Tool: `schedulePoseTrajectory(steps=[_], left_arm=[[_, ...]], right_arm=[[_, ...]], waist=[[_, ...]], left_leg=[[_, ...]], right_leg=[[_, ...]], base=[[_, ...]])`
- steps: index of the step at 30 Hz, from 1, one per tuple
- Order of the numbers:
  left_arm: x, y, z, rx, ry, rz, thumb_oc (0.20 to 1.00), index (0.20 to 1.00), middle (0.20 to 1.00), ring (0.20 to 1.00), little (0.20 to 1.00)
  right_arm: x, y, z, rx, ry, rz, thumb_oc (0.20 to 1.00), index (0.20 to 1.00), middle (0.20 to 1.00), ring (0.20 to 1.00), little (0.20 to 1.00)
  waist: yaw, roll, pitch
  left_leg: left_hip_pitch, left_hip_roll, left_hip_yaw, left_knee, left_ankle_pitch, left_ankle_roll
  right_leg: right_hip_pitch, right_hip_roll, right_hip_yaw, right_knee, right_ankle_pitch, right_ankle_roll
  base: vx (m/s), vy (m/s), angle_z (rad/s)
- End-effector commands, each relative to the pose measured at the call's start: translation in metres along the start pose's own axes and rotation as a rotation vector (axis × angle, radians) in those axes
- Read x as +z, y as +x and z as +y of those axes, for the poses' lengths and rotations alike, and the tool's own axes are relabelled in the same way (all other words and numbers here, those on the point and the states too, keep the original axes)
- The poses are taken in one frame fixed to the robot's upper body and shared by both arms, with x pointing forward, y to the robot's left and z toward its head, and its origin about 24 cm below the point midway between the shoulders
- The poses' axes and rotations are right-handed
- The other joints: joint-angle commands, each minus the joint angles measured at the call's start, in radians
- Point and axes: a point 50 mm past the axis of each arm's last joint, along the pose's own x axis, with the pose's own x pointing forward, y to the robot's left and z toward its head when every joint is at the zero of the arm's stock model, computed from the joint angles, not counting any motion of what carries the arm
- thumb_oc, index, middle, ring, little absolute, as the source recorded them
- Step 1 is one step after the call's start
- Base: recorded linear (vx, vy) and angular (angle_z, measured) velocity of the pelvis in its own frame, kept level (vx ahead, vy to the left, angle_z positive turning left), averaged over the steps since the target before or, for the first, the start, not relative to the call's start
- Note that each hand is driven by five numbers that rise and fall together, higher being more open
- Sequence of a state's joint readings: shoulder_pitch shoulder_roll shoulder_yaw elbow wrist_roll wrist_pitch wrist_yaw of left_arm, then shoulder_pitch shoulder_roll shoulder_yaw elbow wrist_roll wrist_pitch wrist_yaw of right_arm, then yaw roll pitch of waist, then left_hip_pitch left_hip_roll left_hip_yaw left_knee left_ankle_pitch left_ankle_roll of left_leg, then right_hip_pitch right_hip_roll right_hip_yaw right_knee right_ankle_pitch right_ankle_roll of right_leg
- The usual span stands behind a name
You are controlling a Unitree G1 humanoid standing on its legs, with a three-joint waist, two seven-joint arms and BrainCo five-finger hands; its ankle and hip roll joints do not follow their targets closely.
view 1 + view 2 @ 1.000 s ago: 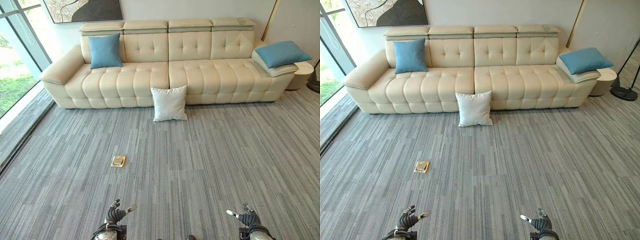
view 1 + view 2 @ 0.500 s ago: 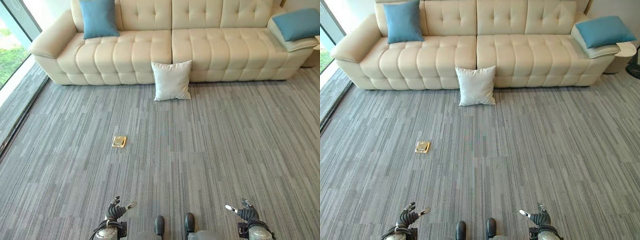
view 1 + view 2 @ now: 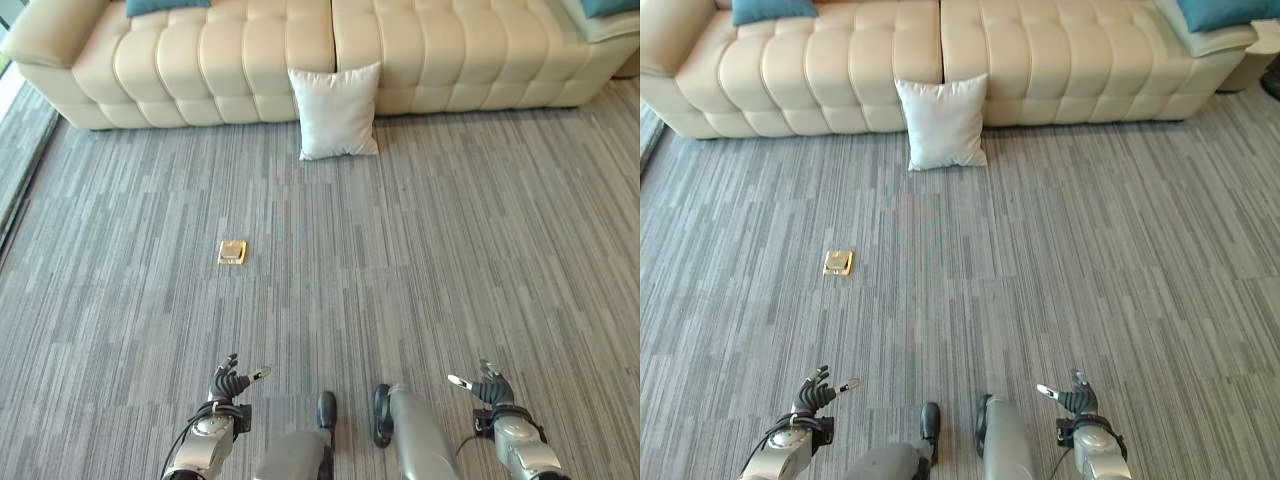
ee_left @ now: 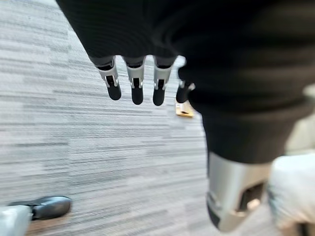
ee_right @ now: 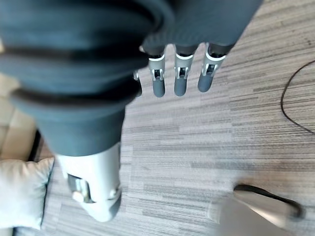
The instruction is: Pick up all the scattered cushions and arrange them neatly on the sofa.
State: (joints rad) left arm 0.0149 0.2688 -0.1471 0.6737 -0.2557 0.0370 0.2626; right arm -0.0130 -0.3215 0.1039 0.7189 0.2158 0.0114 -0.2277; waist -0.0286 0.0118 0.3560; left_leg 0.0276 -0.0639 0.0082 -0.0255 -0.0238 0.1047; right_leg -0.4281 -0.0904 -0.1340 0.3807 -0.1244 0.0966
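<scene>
Against the cream sofa [image 3: 250, 60], a white cushion [image 3: 335, 110] stood on the grey carpet [image 3: 450, 230]. Well apart from it, the left hand [image 3: 232, 383] and right hand [image 3: 487, 387] hung with relaxed, empty fingers.

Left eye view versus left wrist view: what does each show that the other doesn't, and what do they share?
Left eye view alone: the cream sofa's tufted seat with a blue cushion at its left end and another at its right, plus the open right hand.
Left wrist view alone: the left hand's fingers from close, straight and holding nothing.
Both: the left hand, the brass floor plate, the grey striped carpet and, blurred in the wrist view, the white cushion.
</scene>
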Motion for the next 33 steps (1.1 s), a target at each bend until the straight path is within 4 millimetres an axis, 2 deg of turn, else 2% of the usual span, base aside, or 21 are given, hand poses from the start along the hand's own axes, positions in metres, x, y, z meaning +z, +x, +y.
schedulePoseTrajectory(steps=[1, 3, 5, 6, 8, 9, 10, 11, 12, 13, 14, 15, 17, 18, 19, 21, 22, 24, 27, 30, 33], left_arm=[[0.008, -0.001, 0.009, 0.031, 0.017, -0.057, 1.000, 1.000, 1.000, 1.000, 1.000], [0.006, -0.002, 0.009, 0.017, 0.056, -0.061, 1.000, 1.000, 1.000, 1.000, 1.000], [0.003, -0.004, 0.009, 0.013, 0.053, -0.053, 1.000, 1.000, 1.000, 1.000, 1.000], [0.000, -0.004, 0.006, 0.009, 0.044, -0.041, 1.000, 1.000, 1.000, 1.000, 1.000], [-0.004, -0.005, 0.006, 0.009, 0.027, -0.024, 1.000, 1.000, 1.000, 1.000, 1.000], [-0.004, -0.005, 0.004, 0.005, 0.011, -0.023, 1.000, 1.000, 1.000, 1.000, 1.000], [-0.004, -0.005, 0.004, 0.005, 0.011, -0.023, 1.000, 1.000, 1.000, 1.000, 1.000], [-0.005, -0.006, 0.002, -0.007, 0.000, -0.018, 1.000, 1.000, 1.000, 1.000, 1.000], [-0.005, -0.006, 0.002, -0.007, 0.000, -0.018, 1.000, 1.000, 1.000, 1.000, 1.000], [-0.003, -0.005, 0.000, -0.017, 0.003, -0.021, 1.000, 1.000, 1.000, 1.000, 1.000], [-0.003, -0.005, 0.000, -0.017, 0.003, -0.021, 1.000, 1.000, 1.000, 1.000, 1.000], [-0.001, -0.005, -0.001, -0.020, 0.001, -0.029, 1.000, 1.000, 1.000, 1.000, 1.000], [-0.001, -0.005, -0.001, -0.022, 0.001, -0.029, 1.000, 1.000, 1.000, 1.000, 1.000], [-0.002, -0.006, 0.000, -0.019, 0.003, -0.025, 1.000, 1.000, 1.000, 1.000, 1.000], [-0.002, -0.006, 0.000, -0.019, 0.003, -0.026, 1.000, 1.000, 1.000, 1.000, 1.000], [-0.004, -0.007, 0.000, -0.022, 0.008, -0.021, 1.000, 1.000, 1.000, 1.000, 1.000], [-0.008, -0.009, 0.000, -0.018, 0.014, -0.006, 1.000, 1.000, 1.000, 1.000, 1.000], [-0.012, -0.011, 0.002, -0.015, 0.026, 0.003, 1.000, 1.000, 1.000, 1.000, 1.000], [-0.012, -0.011, 0.002, -0.009, 0.034, 0.000, 1.000, 1.000, 1.000, 1.000, 1.000], [-0.016, -0.012, 0.006, 0.002, 0.032, 0.013, 1.000, 1.000, 1.000, 1.000, 1.000], [-0.021, -0.013, 0.008, 0.010, 0.034, 0.031, 1.000, 1.000, 1.000, 1.000, 1.000]], right_arm=[[-0.001, 0.000, -0.015, -0.044, -0.042, -0.008, 1.000, 1.000, 1.000, 1.000, 1.000], [-0.007, -0.002, -0.021, -0.050, -0.067, 0.006, 1.000, 1.000, 1.000, 1.000, 1.000], [-0.009, -0.003, -0.021, -0.048, -0.062, 0.014, 1.000, 1.000, 1.000, 1.000, 1.000], [-0.011, -0.003, -0.025, -0.056, -0.070, 0.020, 1.000, 1.000, 1.000, 1.000, 1.000], [-0.011, -0.003, -0.027, -0.060, -0.059, 0.021, 1.000, 1.000, 1.000, 1.000, 1.000], [-0.014, -0.005, -0.030, -0.068, -0.036, 0.024, 1.000, 1.000, 1.000, 1.000, 1.000], [-0.014, -0.005, -0.030, -0.068, -0.036, 0.024, 1.000, 1.000, 1.000, 1.000, 1.000], [-0.019, -0.006, -0.031, -0.070, -0.030, 0.042, 1.000, 1.000, 1.000, 1.000, 1.000], [-0.019, -0.006, -0.031, -0.069, -0.030, 0.042, 1.000, 1.000, 1.000, 1.000, 1.000], [-0.018, -0.006, -0.032, -0.067, -0.034, 0.039, 1.000, 1.000, 1.000, 1.000, 1.000], [-0.018, -0.006, -0.032, -0.067, -0.034, 0.039, 1.000, 1.000, 1.000, 1.000, 1.000], [-0.020, -0.006, -0.032, -0.069, -0.035, 0.046, 1.000, 1.000, 1.000, 1.000, 1.000], [-0.021, -0.007, -0.032, -0.071, -0.028, 0.053, 1.000, 1.000, 1.000, 1.000, 1.000], [-0.023, -0.008, -0.032, -0.074, -0.015, 0.060, 1.000, 1.000, 1.000, 1.000, 1.000], [-0.023, -0.008, -0.032, -0.074, -0.014, 0.060, 1.000, 1.000, 1.000, 1.000, 1.000], [-0.023, -0.007, -0.032, -0.077, -0.019, 0.059, 1.000, 1.000, 1.000, 1.000, 1.000], [-0.024, -0.008, -0.031, -0.075, -0.026, 0.063, 1.000, 1.000, 1.000, 1.000, 1.000], [-0.024, -0.009, -0.030, -0.066, -0.041, 0.058, 1.000, 1.000, 1.000, 1.000, 1.000], [-0.024, -0.009, -0.030, -0.071, -0.048, 0.055, 1.000, 1.000, 1.000, 1.000, 1.000], [-0.026, -0.009, -0.026, -0.054, -0.059, 0.072, 1.000, 1.000, 1.000, 1.000, 1.000], [-0.028, -0.011, -0.022, -0.037, -0.077, 0.076, 1.000, 1.000, 1.000, 1.000, 1.000]], waist=[[-0.002, -0.005, -0.058], [-0.010, -0.004, -0.084], [-0.005, -0.006, -0.098], [-0.009, 0.004, -0.122], [-0.016, 0.011, -0.136], [-0.026, 0.016, -0.152], [-0.026, 0.014, -0.153], [-0.026, 0.016, -0.148], [-0.026, 0.015, -0.149], [-0.019, 0.007, -0.129], [-0.020, 0.008, -0.129], [-0.016, 0.000, -0.114], [-0.013, -0.005, -0.108], [-0.006, -0.021, -0.097], [-0.007, -0.022, -0.099], [-0.002, -0.032, -0.100], [-0.001, -0.034, -0.105], [-0.003, -0.025, -0.117], [-0.006, -0.018, -0.118], [0.000, -0.009, -0.138], [0.004, -0.015, -0.168]], left_leg=[[0.135, 0.000, 0.013, -0.062, -0.089, -0.060], [0.182, 0.010, 0.001, -0.062, -0.108, -0.085], [0.190, 0.013, 0.007, -0.062, -0.108, -0.085], [0.192, 0.028, 0.001, -0.037, -0.077, -0.098], [0.189, 0.037, -0.008, -0.013, -0.056, -0.110], [0.169, 0.056, -0.009, 0.089, -0.019, -0.140], [0.165, 0.055, -0.009, 0.091, -0.019, -0.140], [0.134, 0.058, -0.002, 0.220, 0.024, -0.167], [0.130, 0.057, -0.002, 0.223, 0.024, -0.166], [0.048, 0.047, 0.002, 0.399, 0.077, -0.183], [0.044, 0.048, 0.000, 0.407, 0.073, -0.183], [-0.009, 0.056, 0.017, 0.493, 0.086, -0.179], [-0.043, 0.060, 0.025, 0.505, 0.075, -0.168], [-0.112, 0.050, 0.033, 0.468, 0.011, -0.140], [-0.114, 0.049, 0.033, 0.468, 0.012, -0.140], [-0.150, 0.034, 0.024, 0.367, -0.036, -0.119], [-0.157, 0.034, 0.009, 0.205, -0.012, -0.124], [-0.175, 0.049, -0.022, 0.052, 0.088, -0.141], [-0.195, 0.052, -0.023, -0.062, 0.147, -0.165], [-0.192, 0.051, -0.014, -0.062, 0.151, -0.179], [-0.155, 0.035, -0.019, -0.062, 0.143, -0.153]], right_leg=[[0.113, 0.077, 0.000, -0.287, 0.157, 0.021], [0.156, 0.080, -0.012, -0.358, 0.156, 0.020], [0.171, 0.079, -0.024, -0.351, 0.164, 0.008], [0.203, 0.093, -0.025, -0.341, 0.156, -0.011], [0.220, 0.100, -0.032, -0.342, 0.144, -0.022], [0.251, 0.115, -0.032, -0.334, 0.107, -0.050], [0.249, 0.113, -0.032, -0.335, 0.109, -0.049], [0.305, 0.128, -0.031, -0.348, 0.078, -0.072], [0.304, 0.126, -0.031, -0.351, 0.080, -0.071], [0.353, 0.124, -0.028, -0.359, 0.058, -0.095], [0.352, 0.125, -0.029, -0.359, 0.058, -0.095], [0.384, 0.124, -0.024, -0.362, 0.038, -0.113], [0.397, 0.121, -0.022, -0.364, 0.031, -0.118], [0.429, 0.102, -0.019, -0.372, 0.024, -0.115], [0.428, 0.101, -0.019, -0.373, 0.025, -0.115], [0.449, 0.090, -0.014, -0.383, 0.019, -0.108], [0.468, 0.085, -0.014, -0.388, 0.004, -0.104], [0.490, 0.090, -0.021, -0.394, -0.008, -0.108], [0.520, 0.090, -0.020, -0.405, -0.014, -0.105], [0.567, 0.095, 0.005, -0.428, -0.017, -0.091], [0.608, 0.069, 0.023, -0.424, -0.037, -0.071]], base=[[0.23, -0.113, 0.14], [0.44, -0.183, 0.24], [0.40, -0.165, 0.35], [0.40, -0.179, 0.37], [0.42, -0.246, 0.24], [0.43, -0.271, 0.30], [0.49, -0.306, 0.56], [0.21, -0.129, 0.40], [0.39, -0.266, 0.23], [0.16, -0.136, -0.10], [0.30, -0.252, -0.01], [0.13, -0.115, -0.09], [0.20, -0.147, -0.02], [0.20, -0.127, 0.18], [0.21, -0.092, 0.26], [0.23, -0.016, 0.13], [0.32, 0.020, -0.01], [0.27, 0.040, 0.00], [0.22, 0.075, 0.01], [0.41, 0.186, 0.14], [0.44, 0.238, -0.42]])
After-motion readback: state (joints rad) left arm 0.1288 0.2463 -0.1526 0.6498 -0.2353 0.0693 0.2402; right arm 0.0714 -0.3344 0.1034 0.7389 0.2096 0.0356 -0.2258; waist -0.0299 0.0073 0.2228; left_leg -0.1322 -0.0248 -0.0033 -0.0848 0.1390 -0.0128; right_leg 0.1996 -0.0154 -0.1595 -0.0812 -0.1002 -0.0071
